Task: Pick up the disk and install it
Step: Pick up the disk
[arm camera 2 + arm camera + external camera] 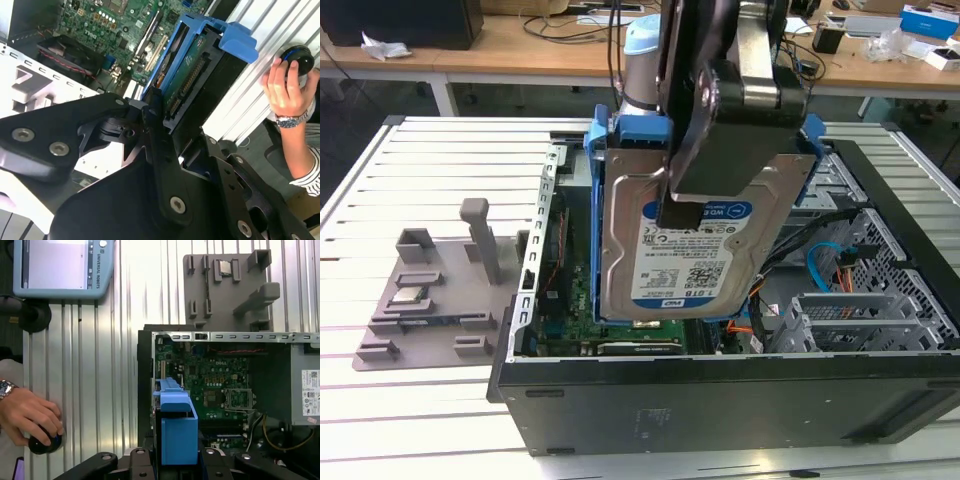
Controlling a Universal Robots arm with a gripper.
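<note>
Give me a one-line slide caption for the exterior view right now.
The gripper holds the disk on edge over the open computer case; grey parts holder at the exterior view's left.

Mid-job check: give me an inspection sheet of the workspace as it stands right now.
Surface: slatted metal table, carrying the open computer case.
Job's things: the disk, in its blue bracket, held upright above the case's motherboard.
Clutter: grey fixture plate with a small silver chip, beside the case.
Grippers: gripper shut on the disk.
Cables: blue cable inside the case.
Surroundings: a person's hand on a black knob; teach pendant on the table; desks behind.
</note>
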